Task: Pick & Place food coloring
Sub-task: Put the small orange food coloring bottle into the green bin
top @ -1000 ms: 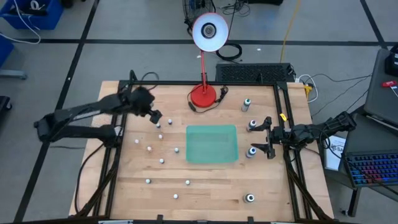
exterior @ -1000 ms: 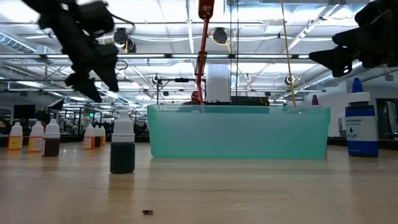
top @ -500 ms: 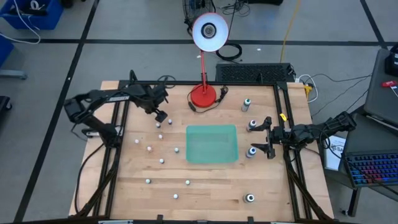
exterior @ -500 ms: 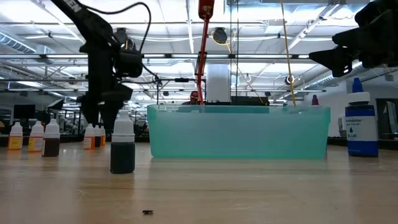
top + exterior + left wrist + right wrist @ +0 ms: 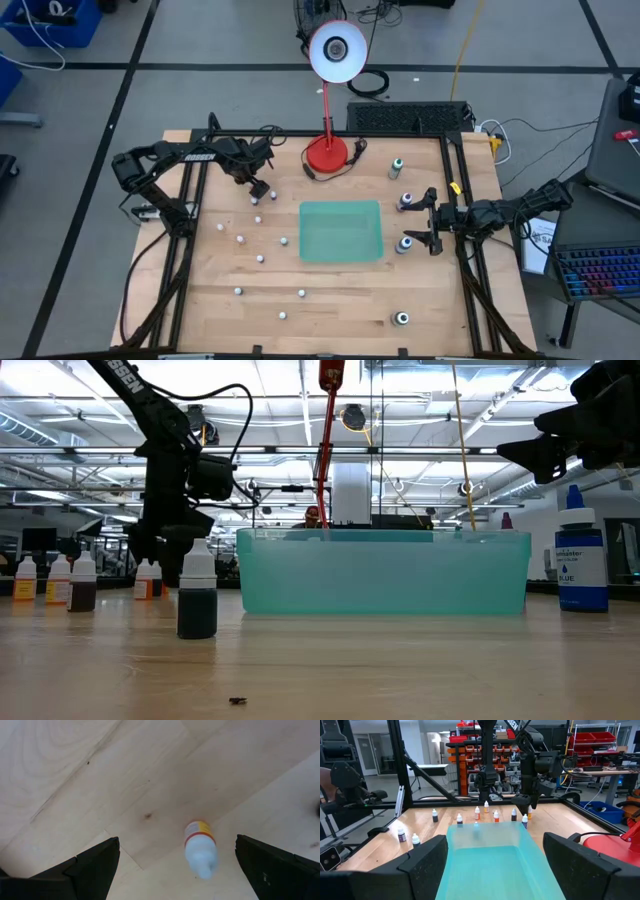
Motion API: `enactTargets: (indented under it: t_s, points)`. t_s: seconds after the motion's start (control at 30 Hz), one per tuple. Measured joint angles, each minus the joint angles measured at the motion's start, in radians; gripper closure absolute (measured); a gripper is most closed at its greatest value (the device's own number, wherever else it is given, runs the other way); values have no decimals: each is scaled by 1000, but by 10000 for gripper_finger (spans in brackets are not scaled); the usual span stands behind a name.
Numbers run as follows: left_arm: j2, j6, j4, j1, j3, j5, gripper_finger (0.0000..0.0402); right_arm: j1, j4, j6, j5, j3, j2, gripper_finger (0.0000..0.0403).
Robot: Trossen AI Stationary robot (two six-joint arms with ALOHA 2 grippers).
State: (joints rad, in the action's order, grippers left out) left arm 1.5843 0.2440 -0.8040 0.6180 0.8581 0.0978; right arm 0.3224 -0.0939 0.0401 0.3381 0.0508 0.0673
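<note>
Left claw (image 5: 262,172) is hanging wide open and empty over a far-left food coloring bottle (image 5: 200,848), right claw (image 5: 432,220) is waiting open, teal bin (image 5: 341,231) looking unfilled, nothing placed yet.

From straight overhead one camera takes in my whole table (image 5: 330,290), another sits level at its edge facing the room, my left wrist camera stares closely down at a small bottle on the wood, and my right wrist camera looks across the green tray (image 5: 492,865), which the level camera shares.
</note>
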Motion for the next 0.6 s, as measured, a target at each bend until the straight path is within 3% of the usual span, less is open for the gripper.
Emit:
enactTargets:
  t_s: [0.6]
  points:
    - [0, -33, 39, -3, 0, 7, 9, 0, 0, 0, 0, 0, 0, 89]
